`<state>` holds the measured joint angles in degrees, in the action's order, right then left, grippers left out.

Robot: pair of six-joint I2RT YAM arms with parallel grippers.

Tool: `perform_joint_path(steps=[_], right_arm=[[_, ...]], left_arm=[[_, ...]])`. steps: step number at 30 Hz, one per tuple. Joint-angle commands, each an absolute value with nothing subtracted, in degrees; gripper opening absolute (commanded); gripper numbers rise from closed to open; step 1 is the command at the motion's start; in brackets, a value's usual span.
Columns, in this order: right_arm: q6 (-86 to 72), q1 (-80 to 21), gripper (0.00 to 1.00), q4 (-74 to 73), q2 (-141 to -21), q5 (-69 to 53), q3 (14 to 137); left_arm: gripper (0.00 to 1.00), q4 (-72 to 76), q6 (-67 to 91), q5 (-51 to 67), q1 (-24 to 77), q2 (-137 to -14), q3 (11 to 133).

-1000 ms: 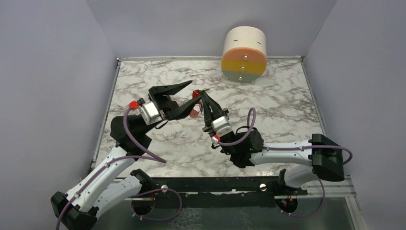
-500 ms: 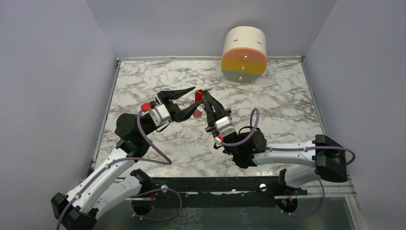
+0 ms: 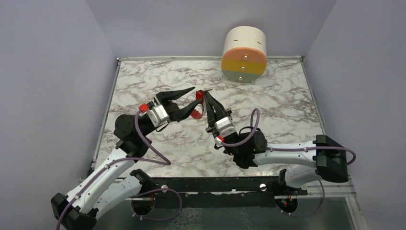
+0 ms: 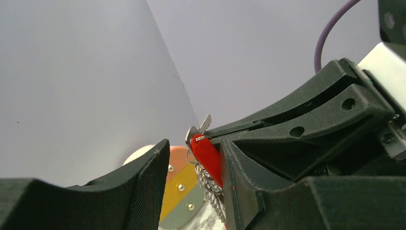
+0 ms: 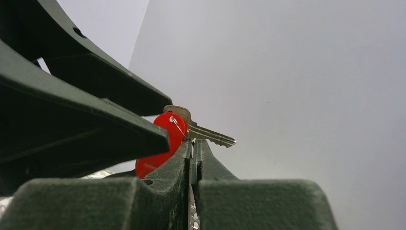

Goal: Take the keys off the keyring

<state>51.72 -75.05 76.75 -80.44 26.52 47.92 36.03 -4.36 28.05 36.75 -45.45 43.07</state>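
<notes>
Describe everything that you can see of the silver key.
The silver key is small, flat, bare metal, with a toothed blade. It is in the air, just above the tips of the shut fingers of the right gripper, blade pointing sideways. Its head lies partly behind a red piece, where a thin wire ring passes.
</notes>
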Motion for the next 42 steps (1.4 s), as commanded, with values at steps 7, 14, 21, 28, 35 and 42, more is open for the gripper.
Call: perform_joint_path(steps=[7,14,21,28,35,42], right_arm=[[50.87,-75.46,0.02,77.10,-78.68,26.41,47.64],[50.04,-75.41,0.01,75.84,-77.65,26.19,47.64],[49.40,-75.42,0.01,75.23,-77.25,26.19,47.34],[49.44,-75.41,0.02,75.03,-77.19,26.02,47.27],[49.12,-75.42,0.01,74.53,-77.08,25.93,47.37],[48.93,-75.42,0.01,74.44,-76.91,25.64,47.40]], left_arm=[[0.43,40.10,-3.16,28.51,36.75,-44.02,43.31],[0.41,40.15,-3.29,30.96,36.74,-45.62,43.77],[0.41,40.37,-3.52,32.30,36.74,-46.73,44.57],[0.41,42.29,-2.69,33.40,36.74,-47.14,45.22],[0.38,43.23,-2.33,33.50,36.74,-47.53,45.44],[0.37,43.42,-2.35,33.49,36.74,-48.38,45.36]])
